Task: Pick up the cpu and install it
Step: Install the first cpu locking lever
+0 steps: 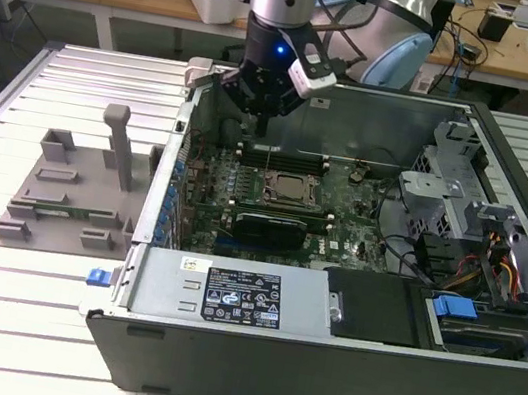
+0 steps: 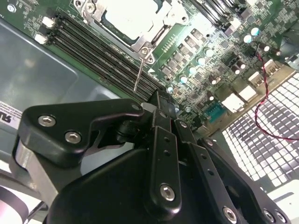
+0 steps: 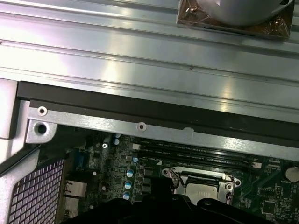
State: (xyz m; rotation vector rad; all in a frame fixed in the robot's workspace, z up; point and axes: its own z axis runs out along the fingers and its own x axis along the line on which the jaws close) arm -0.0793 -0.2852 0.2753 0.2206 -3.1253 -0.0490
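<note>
The cpu (image 1: 291, 189) lies flat in the metal socket frame on the motherboard inside the open computer case, its silvery top facing up. Both wrist views also catch the cpu (image 2: 126, 16) (image 3: 202, 187) seated in the socket. My gripper (image 1: 261, 124) hangs over the memory slots just behind the socket, above the board. Its fingers (image 2: 161, 105) are drawn together with nothing visible between them. A thin metal socket lever (image 2: 139, 74) stands up from the socket's corner, its free end close to the fingertips.
A grey plastic tray (image 1: 72, 196) with upright blocks sits on the slatted table at the exterior view's left. The case wall (image 1: 318, 359), power supply, drive bays and cables (image 1: 496, 267) ring the motherboard. Memory slots (image 2: 103, 51) run beside the socket.
</note>
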